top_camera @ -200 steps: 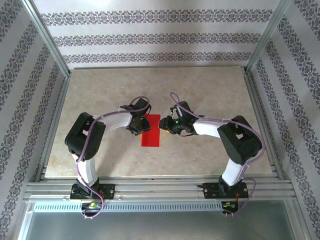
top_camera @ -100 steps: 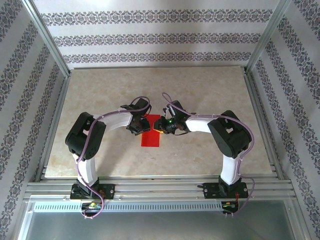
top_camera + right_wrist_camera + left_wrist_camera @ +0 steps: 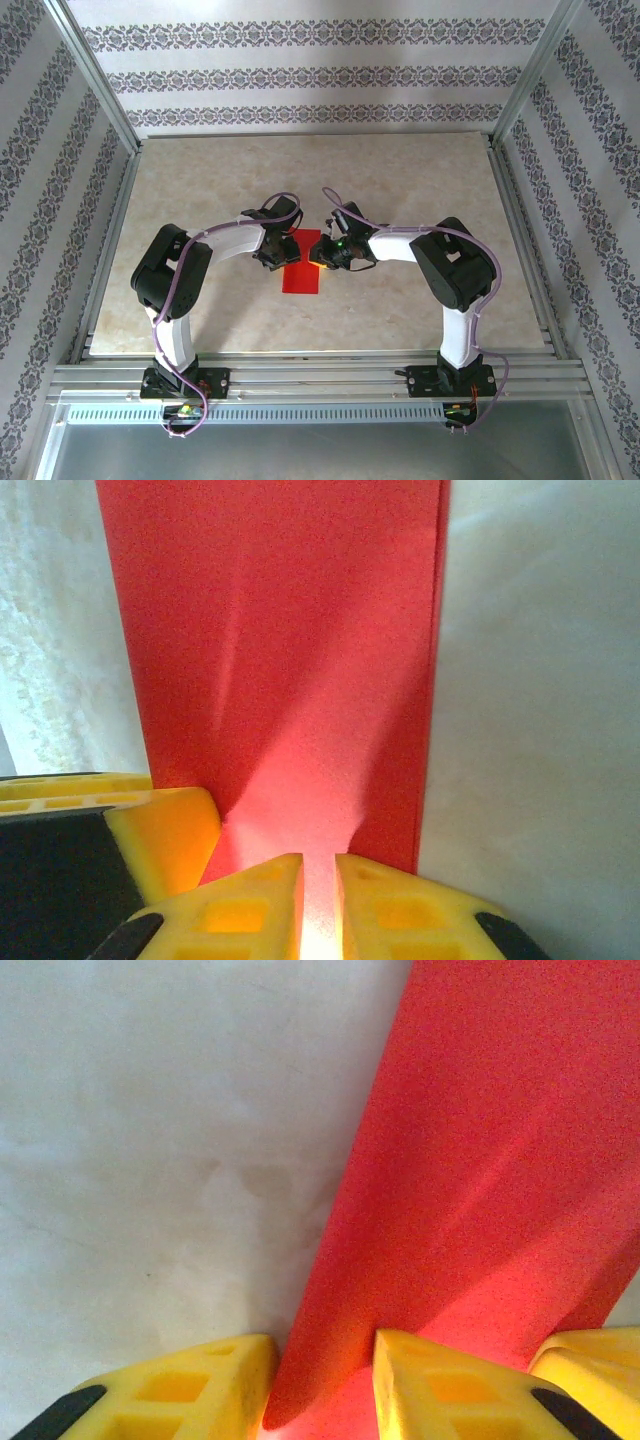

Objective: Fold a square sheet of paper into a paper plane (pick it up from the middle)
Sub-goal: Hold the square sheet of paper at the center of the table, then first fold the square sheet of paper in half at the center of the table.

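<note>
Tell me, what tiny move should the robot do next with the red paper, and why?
Probably close the right gripper slightly to pinch that edge for folding. Its jaws are still closing on one edge of the thin bright red sheet of paper, which puckers there; the left gripper straddles the opposite edge, jaws apart.

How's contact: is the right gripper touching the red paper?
Touching. Right wrist view: the square sheet of paper sits under the right gripper's closing jaws, creases converging there.

White arm links (image 3: 230, 238), black joints (image 3: 170, 272), trailing purple cables (image 3: 176, 335), and yellow hollow-celled fingers (image 3: 440, 1390).
</note>
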Robot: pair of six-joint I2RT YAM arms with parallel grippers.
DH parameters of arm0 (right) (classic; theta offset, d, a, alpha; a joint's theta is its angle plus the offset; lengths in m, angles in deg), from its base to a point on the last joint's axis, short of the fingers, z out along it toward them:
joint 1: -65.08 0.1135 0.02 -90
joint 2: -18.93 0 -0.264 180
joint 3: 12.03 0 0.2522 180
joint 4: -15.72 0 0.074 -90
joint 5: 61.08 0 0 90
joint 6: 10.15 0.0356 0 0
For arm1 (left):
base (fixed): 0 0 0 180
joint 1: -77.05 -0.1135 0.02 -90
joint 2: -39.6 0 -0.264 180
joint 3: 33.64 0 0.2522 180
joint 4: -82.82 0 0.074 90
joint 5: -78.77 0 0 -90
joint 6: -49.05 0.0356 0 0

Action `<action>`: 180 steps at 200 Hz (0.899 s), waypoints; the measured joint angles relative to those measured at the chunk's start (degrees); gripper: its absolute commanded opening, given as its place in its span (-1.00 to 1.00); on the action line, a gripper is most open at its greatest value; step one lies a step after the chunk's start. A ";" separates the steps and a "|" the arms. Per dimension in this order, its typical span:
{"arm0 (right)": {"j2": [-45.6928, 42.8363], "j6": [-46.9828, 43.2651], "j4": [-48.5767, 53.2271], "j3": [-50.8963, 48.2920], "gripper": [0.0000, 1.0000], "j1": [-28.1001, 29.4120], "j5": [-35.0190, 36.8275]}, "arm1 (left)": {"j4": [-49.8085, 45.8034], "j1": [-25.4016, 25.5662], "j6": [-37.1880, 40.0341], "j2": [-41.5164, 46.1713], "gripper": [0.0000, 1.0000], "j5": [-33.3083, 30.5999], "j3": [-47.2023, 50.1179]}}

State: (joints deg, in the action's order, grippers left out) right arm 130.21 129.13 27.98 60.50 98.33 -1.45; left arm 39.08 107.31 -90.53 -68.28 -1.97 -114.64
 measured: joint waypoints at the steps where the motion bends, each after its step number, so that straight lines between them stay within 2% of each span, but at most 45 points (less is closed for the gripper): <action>1: 0.00 -0.02 0.02 0.00 -0.65 0.00 0.07 | -0.02 0.00 0.02 0.00 -0.29 0.00 -0.02; 56: 0.37 -1.77 2.86 1.25 -0.67 0.02 1.44 | -0.81 -0.02 3.08 0.74 -0.10 0.81 -1.16; 73: 0.52 -2.03 3.50 1.55 -0.68 0.02 1.64 | -1.99 -0.55 4.17 2.25 -0.10 0.09 -1.44; 98: 0.66 -2.21 4.11 1.88 -0.69 0.02 1.84 | -1.11 -2.47 4.90 7.45 -0.23 0.44 -0.37; 129: 0.96 -2.51 5.03 2.45 -0.70 0.02 1.95 | 8.59 -4.79 5.29 12.44 -0.32 8.98 5.38; 152: 1.18 -2.80 5.95 3.08 -0.71 0.39 2.08 | 13.73 -4.76 5.68 9.40 -0.40 15.15 6.78; 180: 1.51 -2.82 7.08 3.85 -0.71 0.39 2.21 | 15.02 -4.79 5.86 5.77 -0.43 17.77 6.80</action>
State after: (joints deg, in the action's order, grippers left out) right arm 131.72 126.31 35.06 64.34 98.72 0.76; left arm 54.10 102.52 -84.68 -62.51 15.80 -107.84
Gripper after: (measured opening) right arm 0.145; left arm 0.289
